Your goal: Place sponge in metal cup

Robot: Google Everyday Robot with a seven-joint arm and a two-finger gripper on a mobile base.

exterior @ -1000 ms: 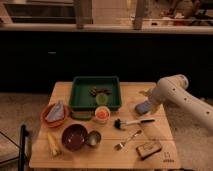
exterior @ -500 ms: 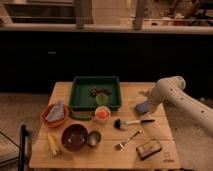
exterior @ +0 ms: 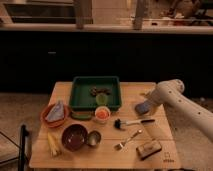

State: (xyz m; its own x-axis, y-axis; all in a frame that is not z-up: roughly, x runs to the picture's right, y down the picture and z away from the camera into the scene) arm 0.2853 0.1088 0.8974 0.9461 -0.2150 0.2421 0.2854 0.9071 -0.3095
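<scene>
The sponge, a small blue-grey pad, lies on the wooden table right of the green tray. My gripper is at the end of the white arm coming in from the right. It hangs right at the sponge's upper right edge, open, and hides part of it. I cannot tell whether it touches the sponge. The metal cup stands near the table's front, just right of the dark red bowl, far to the left of the gripper.
A green tray with small items sits at the back centre. In front of it stands a white cup with an orange inside. An orange bowl holding a cloth is at left. A brush, a fork and a brown block lie front right.
The arm's end has shifted slightly left and down over the sponge. Nothing else on the table has moved.
</scene>
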